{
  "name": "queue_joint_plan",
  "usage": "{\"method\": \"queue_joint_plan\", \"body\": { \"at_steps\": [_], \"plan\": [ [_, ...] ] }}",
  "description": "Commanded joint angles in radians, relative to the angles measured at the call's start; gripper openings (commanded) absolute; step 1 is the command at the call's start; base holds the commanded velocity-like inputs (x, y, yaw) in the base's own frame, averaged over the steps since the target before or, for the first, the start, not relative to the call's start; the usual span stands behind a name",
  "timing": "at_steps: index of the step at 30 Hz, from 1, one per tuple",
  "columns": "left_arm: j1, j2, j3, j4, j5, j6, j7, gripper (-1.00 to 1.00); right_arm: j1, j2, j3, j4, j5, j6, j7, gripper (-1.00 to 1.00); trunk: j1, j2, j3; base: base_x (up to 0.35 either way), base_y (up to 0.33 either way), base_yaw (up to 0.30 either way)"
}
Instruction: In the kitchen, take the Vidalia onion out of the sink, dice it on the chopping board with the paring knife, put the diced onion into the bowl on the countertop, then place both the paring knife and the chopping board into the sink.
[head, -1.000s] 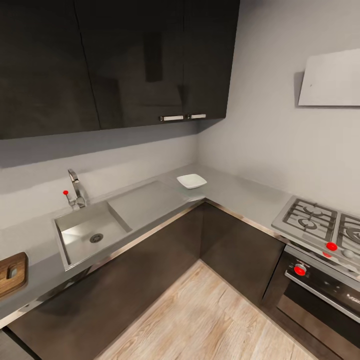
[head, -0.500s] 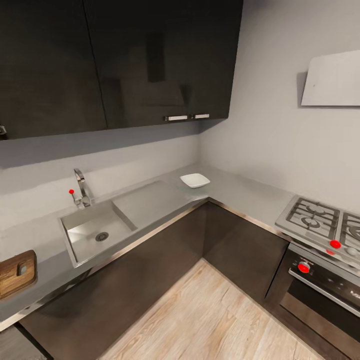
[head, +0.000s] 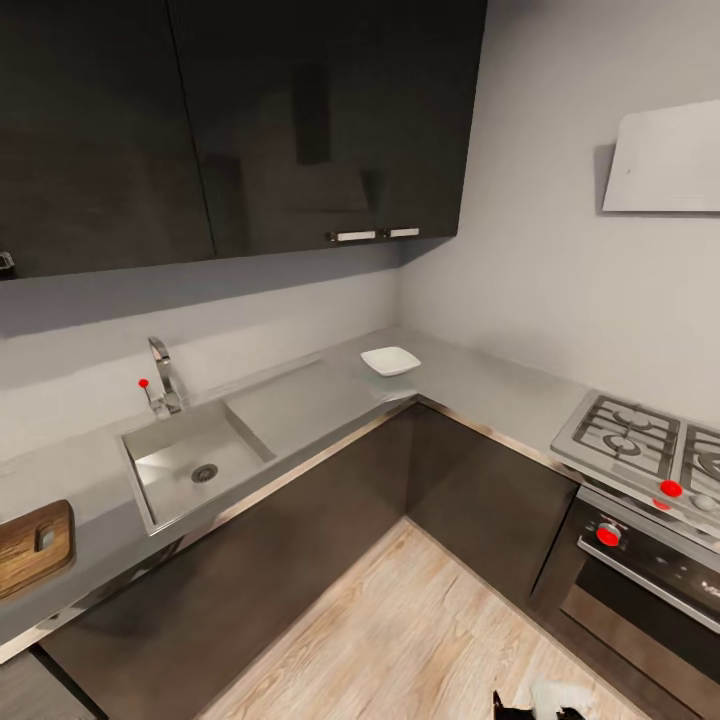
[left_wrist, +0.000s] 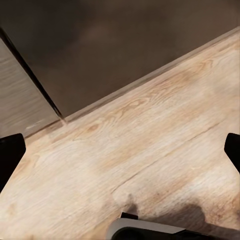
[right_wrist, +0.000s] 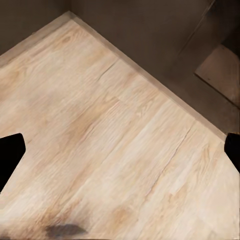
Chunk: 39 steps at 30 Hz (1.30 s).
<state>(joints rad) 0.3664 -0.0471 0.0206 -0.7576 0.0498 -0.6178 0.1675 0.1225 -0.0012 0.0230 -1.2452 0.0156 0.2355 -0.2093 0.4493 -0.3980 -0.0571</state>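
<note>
The steel sink (head: 170, 470) with its round drain (head: 204, 472) and chrome tap (head: 165, 375) is set in the grey countertop (head: 320, 400), left of centre. No onion can be made out in the basin from here. The white square bowl (head: 390, 361) stands on the counter near the corner. The brown chopping board (head: 28, 535) lies at the far left edge, with the grey counter showing through its handle hole. The paring knife is not discernible. My left gripper (left_wrist: 120, 155) and right gripper (right_wrist: 120, 155) both hang open over the wooden floor, holding nothing.
Dark wall cabinets (head: 230, 120) hang above the counter and dark base cabinets (head: 300, 540) run below it. A gas hob (head: 640, 440) and oven with red knobs (head: 608, 535) stand at the right. Light wood floor (head: 420, 640) lies in front.
The camera has turned slightly, so the sink, bowl and board sit further right in the picture. A dark and white robot part now pokes in at the bottom edge.
</note>
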Motion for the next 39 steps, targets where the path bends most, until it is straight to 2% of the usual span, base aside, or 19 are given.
{"method": "queue_joint_plan", "body": {
  "at_steps": [1, 4, 5, 8, 11, 12, 13, 19, 20, 22, 26, 27, 28, 30, 31, 33, 34, 37, 39],
  "plan": [
    [0.0, 0.0, 0.001, 0.0, 0.005, -0.002, -0.002, 1.0, -0.006, 0.0, 0.002, -0.079, 0.012, 0.073, -0.011, 1.0, 0.001, -0.002, -0.002, 0.0, 0.0, 0.0],
    [0.0, 0.0, 0.001, 0.003, 0.005, -0.001, -0.002, 1.0, -0.057, 0.0, 0.002, -0.217, 0.047, 0.194, -0.021, 1.0, 0.001, -0.002, -0.002, 0.0, 0.0, 0.0],
    [0.0, -0.001, 0.001, 0.004, 0.005, -0.001, -0.002, 1.0, -0.071, 0.0, 0.002, -0.228, 0.053, 0.208, -0.022, 1.0, 0.001, -0.002, -0.002, 0.0, 0.0, 0.0],
    [0.0, -0.002, 0.001, 0.014, 0.005, 0.0, -0.002, 1.0, -0.177, 0.001, 0.002, -0.262, 0.081, 0.309, -0.025, 1.0, 0.001, -0.002, -0.002, 0.0, 0.0, 0.0],
    [0.0, -0.002, 0.001, 0.02, 0.005, 0.0, -0.002, 1.0, -0.338, 0.001, 0.002, -0.272, 0.091, 0.423, -0.026, 1.0, 0.001, -0.002, -0.002, 0.0, 0.0, 0.0],
    [0.0, -0.003, 0.001, 0.027, 0.005, 0.0, -0.002, 1.0, -0.414, 0.001, 0.002, -0.273, 0.092, 0.47, -0.027, 1.0, 0.001, -0.002, -0.002, 0.0, 0.0, 0.0],
    [0.0, -0.003, 0.001, 0.03, 0.005, 0.0, -0.002, 1.0, -0.437, 0.001, 0.002, -0.274, 0.092, 0.486, -0.026, 1.0, 0.001, -0.002, -0.002, 0.0, 0.0, 0.0],
    [-0.001, -0.003, -0.001, 0.053, 0.004, 0.0, -0.002, 1.0, -0.693, 0.002, 0.003, -0.271, 0.095, 0.633, -0.027, 1.0, 0.001, -0.002, -0.002, 0.0, 0.0, 0.0],
    [-0.001, -0.004, -0.003, 0.054, 0.004, 0.0, -0.002, 1.0, -0.797, 0.002, 0.003, -0.265, 0.096, 0.674, -0.027, 1.0, 0.001, -0.002, -0.002, 0.0, 0.0, 0.0],
    [-0.001, -0.004, -0.003, 0.055, 0.004, 0.0, -0.002, 1.0, -0.882, 0.002, 0.003, -0.246, 0.096, 0.707, -0.027, 1.0, 0.001, -0.002, -0.002, 0.0, 0.0, 0.0],
    [-0.001, -0.004, -0.004, 0.055, 0.004, 0.0, -0.002, 1.0, -1.091, 0.002, 0.003, -0.082, 0.096, 0.738, -0.027, 1.0, 0.001, -0.002, -0.002, 0.0, 0.0, 0.0],
    [-0.001, -0.004, -0.004, 0.055, 0.004, 0.0, -0.002, 1.0, -1.179, 0.001, 0.003, 0.029, 0.097, 0.741, -0.026, 1.0, 0.001, -0.002, -0.002, 0.0, 0.0, 0.0],
    [-0.001, -0.004, -0.004, 0.055, 0.004, 0.0, -0.002, 1.0, -1.207, 0.001, 0.003, 0.07, 0.097, 0.741, -0.026, 1.0, 0.001, -0.002, -0.002, 0.0, 0.0, 0.0],
    [-0.001, -0.004, -0.004, 0.055, 0.004, 0.0, -0.002, 1.0, -1.315, 0.0, 0.003, 0.241, 0.098, 0.735, -0.025, 1.0, 0.001, -0.002, -0.002, 0.0, 0.0, 0.0],
    [-0.001, -0.004, -0.004, 0.055, 0.004, 0.0, -0.002, 1.0, -1.339, 0.0, 0.003, 0.283, 0.098, 0.73, -0.025, 1.0, 0.001, -0.002, -0.002, 0.0, 0.0, 0.0],
    [-0.001, -0.004, -0.004, 0.055, 0.004, 0.0, -0.002, 1.0, -1.42, -0.001, 0.003, 0.431, 0.098, 0.694, -0.025, 1.0, 0.001, -0.002, -0.002, 0.01, -0.02, 0.0],
    [-0.001, -0.004, -0.01, 0.055, 0.004, 0.0, -0.002, 1.0, -1.463, 0.0, 0.002, 0.531, 0.096, 0.643, -0.023, 1.0, 0.001, -0.002, -0.002, 0.1, -0.117, 0.0],
    [-0.001, -0.004, -0.024, 0.055, 0.004, 0.0, -0.002, 1.0, -1.483, 0.005, 0.003, 0.587, 0.091, 0.61, -0.016, 1.0, 0.001, -0.002, -0.002, 0.147, -0.17, 0.0],
    [-0.001, -0.004, -0.033, 0.055, 0.004, 0.0, -0.002, 1.0, -1.49, 0.018, 0.003, 0.603, 0.087, 0.596, 0.021, 1.0, 0.001, -0.002, -0.002, 0.194, -0.22, 0.0]
  ]
}}
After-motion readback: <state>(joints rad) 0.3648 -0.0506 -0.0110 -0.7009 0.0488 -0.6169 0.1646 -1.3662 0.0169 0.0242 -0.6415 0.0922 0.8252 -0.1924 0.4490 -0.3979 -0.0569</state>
